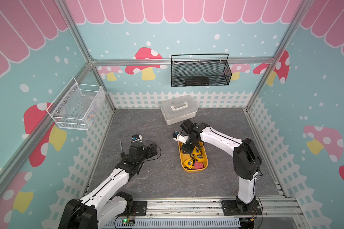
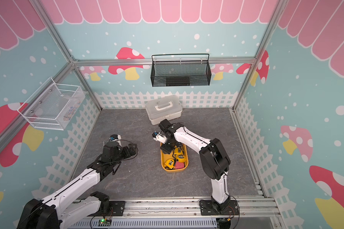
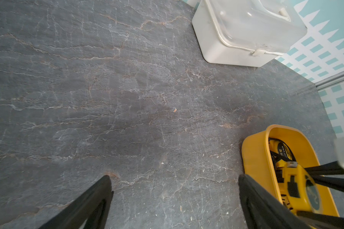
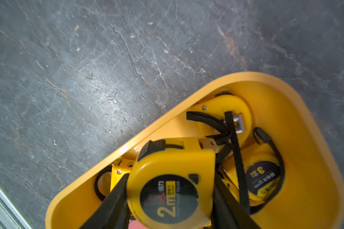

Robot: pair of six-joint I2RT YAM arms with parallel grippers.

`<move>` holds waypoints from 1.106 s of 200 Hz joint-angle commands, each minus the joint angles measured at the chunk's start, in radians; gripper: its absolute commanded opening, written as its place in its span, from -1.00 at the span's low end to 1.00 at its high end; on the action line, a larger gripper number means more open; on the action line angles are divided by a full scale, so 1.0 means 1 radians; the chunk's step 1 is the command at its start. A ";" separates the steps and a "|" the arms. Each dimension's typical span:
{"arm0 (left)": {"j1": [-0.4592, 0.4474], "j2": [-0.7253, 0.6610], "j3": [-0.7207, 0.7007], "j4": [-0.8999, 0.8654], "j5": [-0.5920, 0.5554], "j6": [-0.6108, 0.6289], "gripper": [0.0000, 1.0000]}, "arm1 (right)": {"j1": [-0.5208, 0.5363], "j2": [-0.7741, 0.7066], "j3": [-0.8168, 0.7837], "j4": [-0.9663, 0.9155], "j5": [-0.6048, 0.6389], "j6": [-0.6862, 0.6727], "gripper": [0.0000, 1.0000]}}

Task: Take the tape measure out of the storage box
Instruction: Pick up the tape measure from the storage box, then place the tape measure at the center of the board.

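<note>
Yellow plastic filled the gap between the right fingers point(image 4: 115, 198). They were shut tight on a tape measure point(image 4: 173, 158) with "2 m" on its round black label, and one black finger pressed on each side of it. The tape measure was inside the storage box point(image 4: 310, 158), close to one long wall. I could not tell if it was lifted off the bottom or resting there. A second tape measure point(image 4: 262, 174), marked "3", lay right beside it in the box. A third tape measure point(image 4: 226, 105) lay turned over near the rounded end, with its metal clip point(image 4: 236, 123) facing up. Their black straps point(image 4: 238, 158) crossed over each other. A pink thing point(image 1: 199, 165) lay at the near end of the box. In both top views the right arm point(image 1: 216, 136) bent down into the far end of the box, the end nearest the white case point(image 1: 179, 109), and it hid the held tape measure there. The box sat on the grey tabletop point(image 1: 147, 182), apart from the case. The left fingers point(image 3: 95, 198) were spread wide and held nothing. They were over bare tabletop on the robot's left side of the box and did not touch it.
</note>
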 commanded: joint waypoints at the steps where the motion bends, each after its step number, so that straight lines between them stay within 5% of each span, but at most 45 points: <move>1: 0.005 0.007 0.009 -0.003 0.018 -0.011 0.98 | -0.022 -0.064 0.057 -0.036 0.001 0.012 0.11; 107: 0.005 0.014 0.001 0.008 0.033 -0.024 0.98 | -0.168 -0.187 0.118 -0.062 0.027 0.012 0.11; 221: -0.016 0.062 0.010 0.048 0.060 -0.016 0.97 | -0.396 -0.258 -0.145 -0.031 0.067 0.087 0.11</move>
